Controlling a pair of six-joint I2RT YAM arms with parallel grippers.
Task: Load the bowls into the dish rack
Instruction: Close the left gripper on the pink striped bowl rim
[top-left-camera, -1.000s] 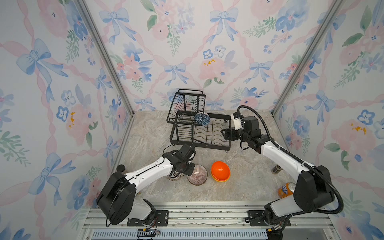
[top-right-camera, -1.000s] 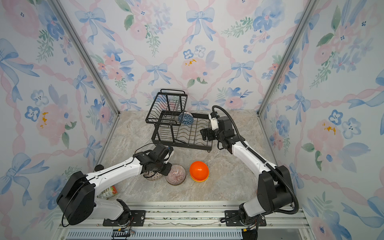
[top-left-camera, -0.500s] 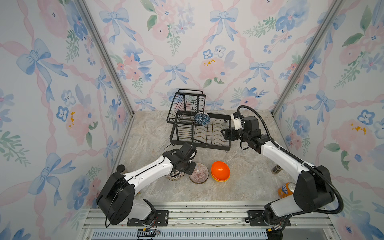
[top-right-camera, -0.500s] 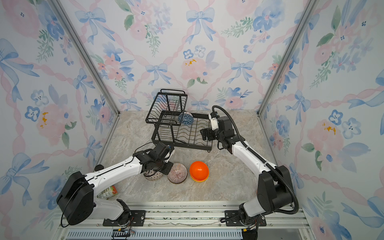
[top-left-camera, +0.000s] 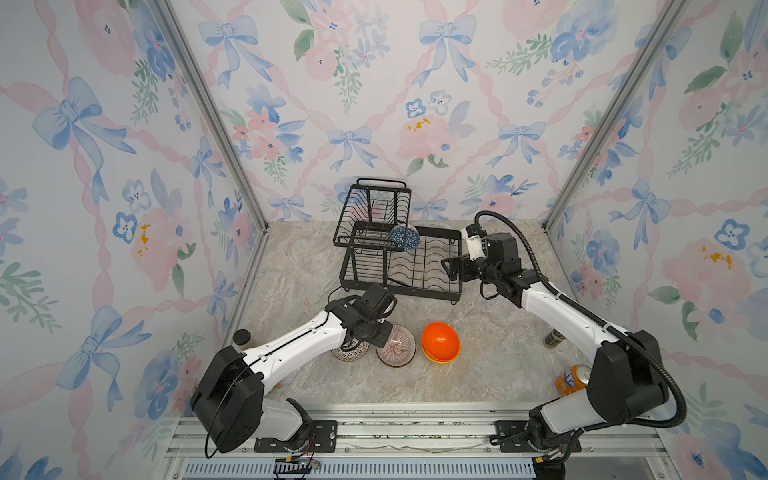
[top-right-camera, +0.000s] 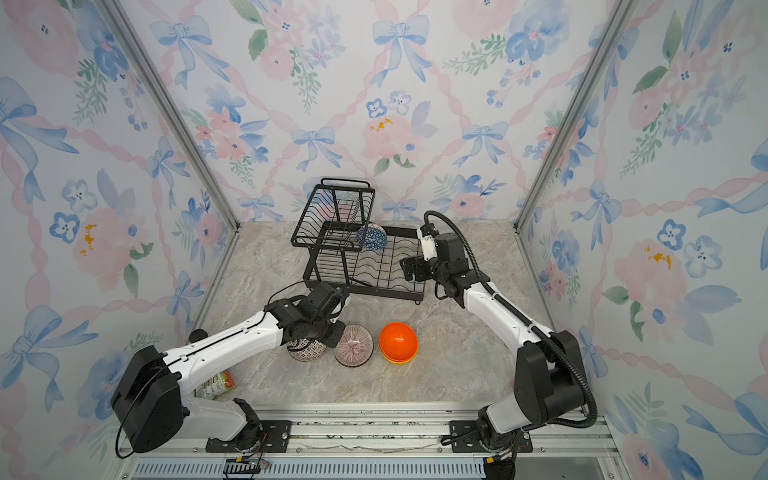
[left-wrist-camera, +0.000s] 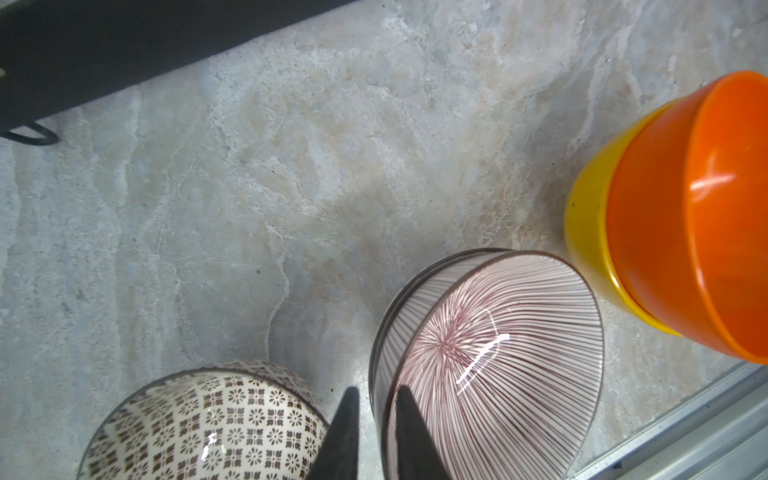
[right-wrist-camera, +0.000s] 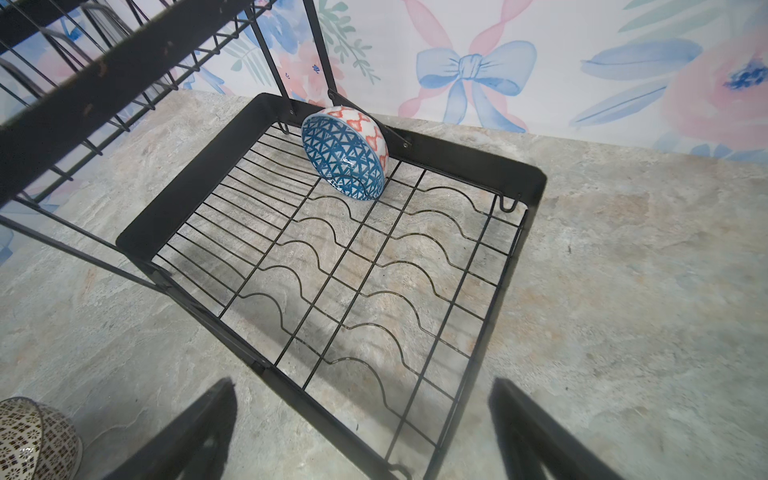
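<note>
My left gripper (left-wrist-camera: 376, 390) is narrow, its jaws astride the rim of the pink striped bowl (left-wrist-camera: 490, 365). A sliver of worktop (left-wrist-camera: 291, 145) shows between the outer finger and the bowl's wall. That bowl stands on the worktop between the lattice bowl (left-wrist-camera: 208, 428) and the orange bowl (left-wrist-camera: 685, 208), which is nested in the yellow bowl (left-wrist-camera: 590, 232). My right gripper (right-wrist-camera: 362, 382) is wide and empty at the right end of the dish rack (right-wrist-camera: 536, 178), where the blue bowl (right-wrist-camera: 345, 162) leans on its edge at the back of the lower tier.
</note>
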